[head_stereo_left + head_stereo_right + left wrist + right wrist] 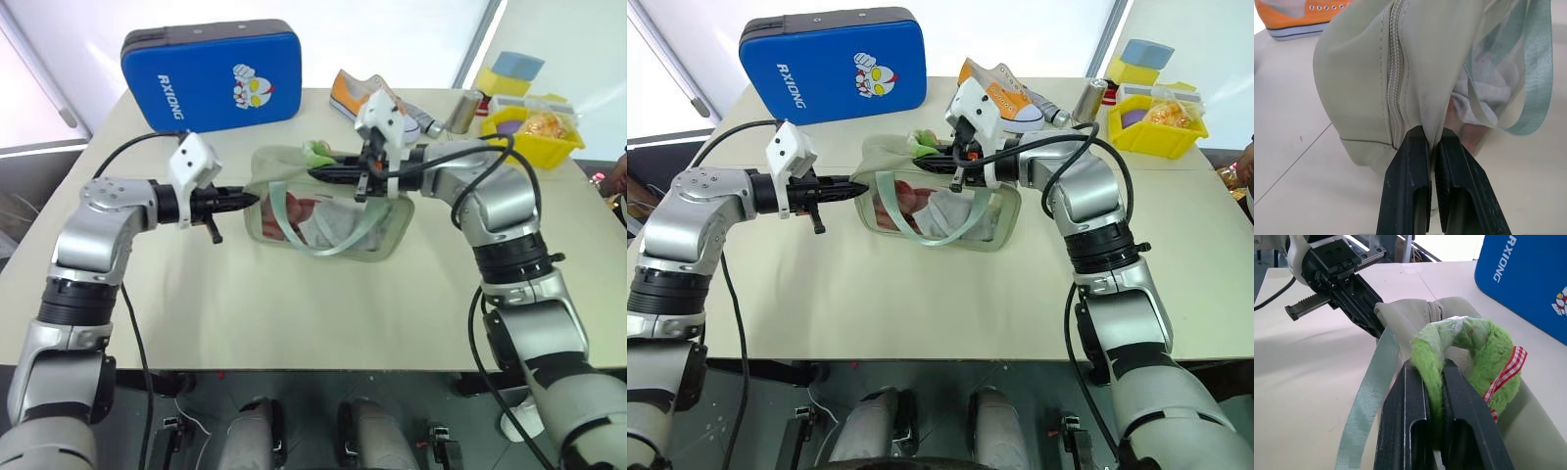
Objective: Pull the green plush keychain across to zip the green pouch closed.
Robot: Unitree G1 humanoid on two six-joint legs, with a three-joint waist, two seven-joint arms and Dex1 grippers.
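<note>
Blue case [211,76] reads "RXIONG"; end effectors clamp green pouch [1366,88] and green plush keychain [1469,357].

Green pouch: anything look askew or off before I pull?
Nothing damaged or spilled. The green pouch is lifted and bunched at its end where the left pincer pinches the fabric. The right pincer is shut on the green plush keychain.

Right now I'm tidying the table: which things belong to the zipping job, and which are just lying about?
Job: pouch; keychain, pinched in the right hand; left hand, pinching the pouch's end.

Lying about: blue case; orange shoe; yellow bin.
</note>
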